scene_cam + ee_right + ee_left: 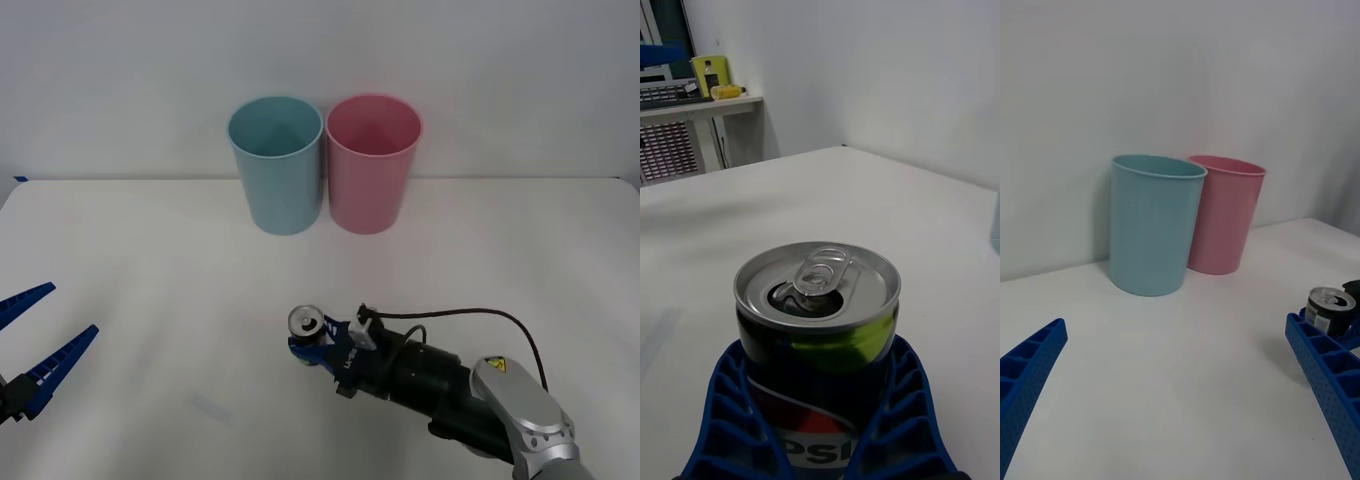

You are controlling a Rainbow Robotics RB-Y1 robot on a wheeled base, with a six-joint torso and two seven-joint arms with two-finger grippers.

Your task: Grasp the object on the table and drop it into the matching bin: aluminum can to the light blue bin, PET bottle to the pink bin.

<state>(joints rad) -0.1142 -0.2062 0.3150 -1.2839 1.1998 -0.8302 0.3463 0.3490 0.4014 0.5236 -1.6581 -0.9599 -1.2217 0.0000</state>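
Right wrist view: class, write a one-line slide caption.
Right gripper fingers flank the upright aluminum can on the white table.

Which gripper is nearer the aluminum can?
Right. The right gripper has its fingers around the aluminum can; the left gripper hangs open, far off at the table's left edge.

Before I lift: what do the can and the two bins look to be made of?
The aluminum can: metal, apparently; brushed silver lid with pull tab, glossy printed body. The light blue bin and the pink bin: likely plastic; smooth, matte, uniformly coloured, thin-rimmed.

Plain white wall (500,60); side shelf (700,105) (perhaps holding yellow containers).
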